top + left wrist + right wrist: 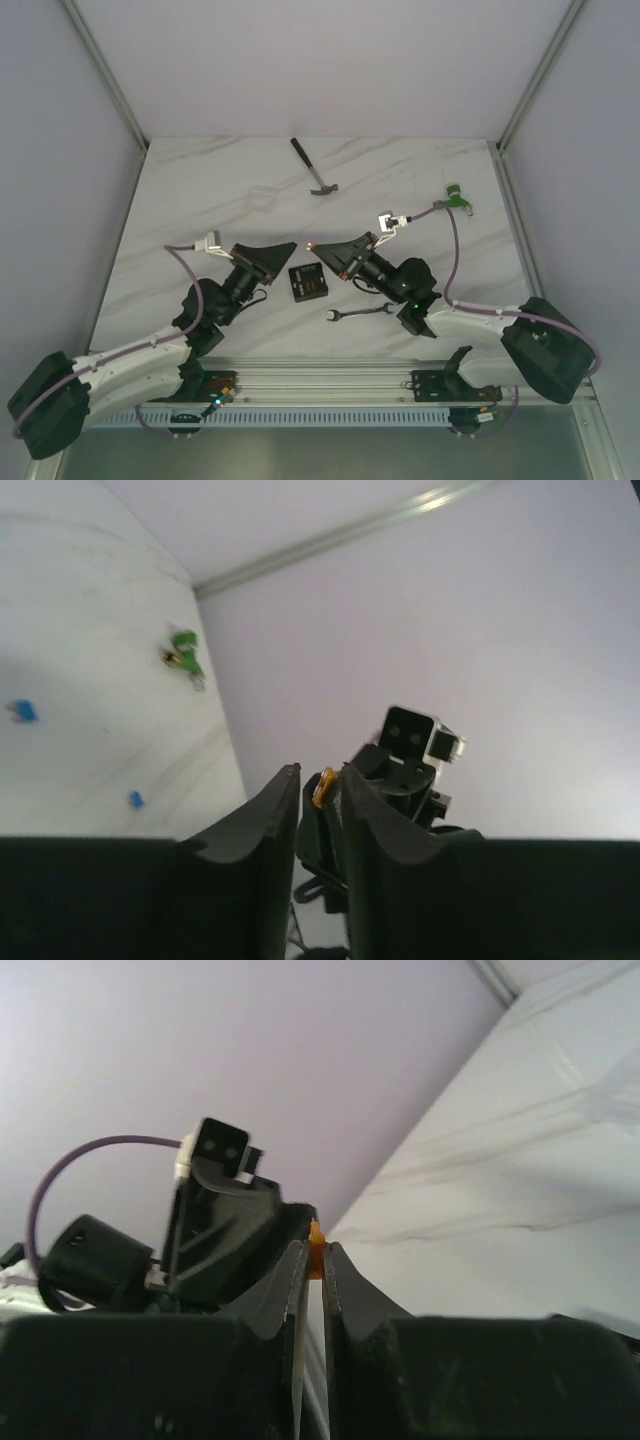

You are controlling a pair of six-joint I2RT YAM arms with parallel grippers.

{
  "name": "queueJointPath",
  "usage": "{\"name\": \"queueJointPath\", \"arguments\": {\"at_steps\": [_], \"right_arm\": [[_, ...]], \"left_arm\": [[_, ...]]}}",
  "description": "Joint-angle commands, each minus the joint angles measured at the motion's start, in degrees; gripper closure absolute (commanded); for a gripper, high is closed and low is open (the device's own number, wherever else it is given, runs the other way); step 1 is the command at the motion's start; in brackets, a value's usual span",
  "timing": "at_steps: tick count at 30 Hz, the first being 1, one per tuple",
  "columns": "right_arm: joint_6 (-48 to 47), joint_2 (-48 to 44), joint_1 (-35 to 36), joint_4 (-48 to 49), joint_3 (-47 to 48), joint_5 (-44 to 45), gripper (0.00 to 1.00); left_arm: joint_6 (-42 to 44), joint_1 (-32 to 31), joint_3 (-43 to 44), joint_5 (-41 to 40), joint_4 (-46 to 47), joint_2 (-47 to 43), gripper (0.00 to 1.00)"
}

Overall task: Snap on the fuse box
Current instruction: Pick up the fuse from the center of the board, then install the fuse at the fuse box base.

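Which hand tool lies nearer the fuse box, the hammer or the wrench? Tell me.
The wrench, lying close by the near right corner of the fuse box; the hammer lies much farther off, toward the back.

Hammer [313, 171] lying far-centre on counter [200, 190]; wrench [360, 314] lying near front; green part [456, 194] sitting far right. Orange fuse [317, 1243] sitting pinched in right hand [314, 1252].
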Motion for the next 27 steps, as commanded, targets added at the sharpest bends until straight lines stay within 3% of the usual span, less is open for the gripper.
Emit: {"name": "queueJointPath", "arguments": {"at_steps": [1, 6, 11, 18, 27], "right_arm": [[-6.35, -2.85, -1.29, -11.86, 1.35, -0.68, 1.00], [-12.88, -3.32, -1.29, -33.57, 7.42, 1.37, 1.00], [-17.45, -2.29, -1.21, -49.01, 14.00, 4.50, 1.00], [-24.23, 5.09, 0.80, -71.68, 26.36, 10.13, 1.00], [-26.74, 16.72, 4.65, -88.83, 38.02, 16.79, 1.00]], "left_arm": [[3.44, 3.75, -2.00, -3.79, -10.71, -7.66, 0.65], [7.42, 9.40, -1.89, -3.00, -23.44, -14.50, 0.51], [8.45, 11.89, -1.56, -0.11, -30.24, -14.60, 0.40], [11.99, 12.04, 1.31, 6.99, -33.42, -3.96, 0.23], [14.48, 12.02, 4.65, 11.90, -31.92, 9.38, 0.12]]}}
